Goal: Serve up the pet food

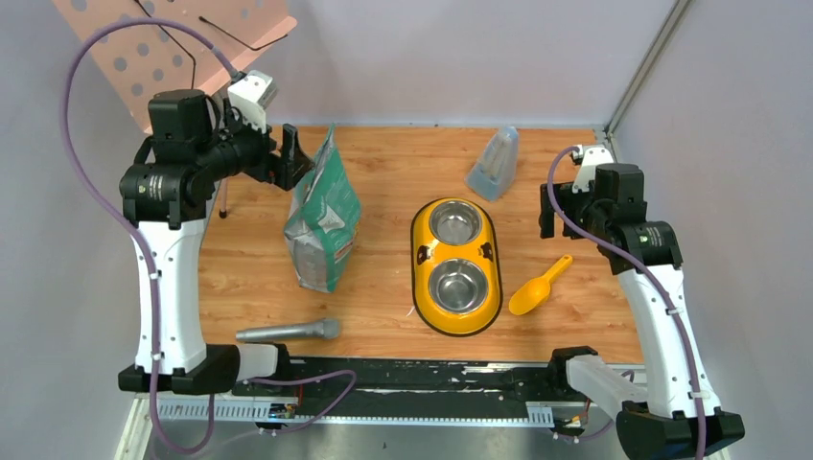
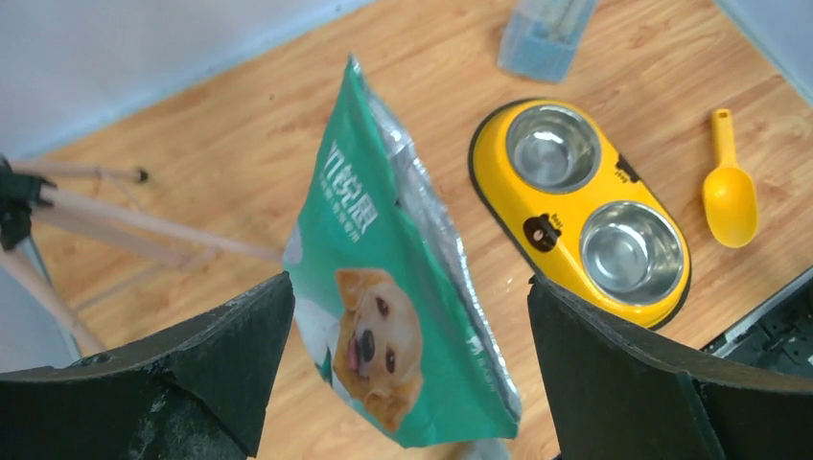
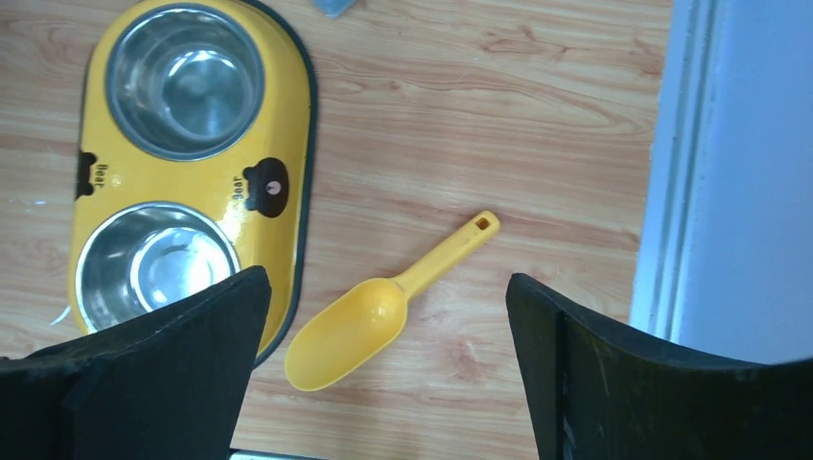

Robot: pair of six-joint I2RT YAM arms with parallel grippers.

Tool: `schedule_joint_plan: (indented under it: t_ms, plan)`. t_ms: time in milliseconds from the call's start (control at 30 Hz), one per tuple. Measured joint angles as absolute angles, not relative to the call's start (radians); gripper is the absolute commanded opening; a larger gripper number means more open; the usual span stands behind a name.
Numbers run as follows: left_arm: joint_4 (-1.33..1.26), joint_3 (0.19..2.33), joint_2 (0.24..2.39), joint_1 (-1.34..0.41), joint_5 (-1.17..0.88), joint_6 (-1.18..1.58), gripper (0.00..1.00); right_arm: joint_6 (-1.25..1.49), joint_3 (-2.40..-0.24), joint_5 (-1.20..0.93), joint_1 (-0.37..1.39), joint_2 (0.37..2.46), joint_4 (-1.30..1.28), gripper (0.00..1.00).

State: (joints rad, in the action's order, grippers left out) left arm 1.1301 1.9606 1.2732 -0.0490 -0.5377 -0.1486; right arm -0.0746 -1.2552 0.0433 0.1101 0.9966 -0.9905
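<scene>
The left hand (image 1: 290,158) hangs wide open by the far-left corner of the wood-grain worktop (image 1: 383,297). It is close to the top edge of the upright green-and-silver printed bag (image 1: 324,225), which the wrist view frames between its fingers (image 2: 240,335), untouched. The pet food itself is out of sight, and both steel bowls of the yellow oval double-bowl feeder (image 1: 456,251) show bare metal. A strip of bare wood separates the bag from the feeder. The right hand (image 1: 546,211) is also spread wide, above the narrow lane between the feeder's right rim and the side wall. There the yellow plastic scoop (image 1: 537,287) lies near the feeder, not touching it. A grey cylinder (image 1: 288,331) lies along the near edge. A translucent blue container (image 1: 494,163) stands near the far edge.
</scene>
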Motion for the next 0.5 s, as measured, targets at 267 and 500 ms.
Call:
schedule_joint_plan:
  t_ms: [267,500]
  plan:
    - [1.269,1.985,1.326,-0.045,-0.482,-0.173,0.91,-0.065,-1.347,-0.140,0.110,1.102,-0.998,0.93]
    - [1.284,1.895,1.276,-0.045,-0.526,-0.196,0.94,-0.072,-1.517,-0.350,0.110,1.207,-1.020,0.92]
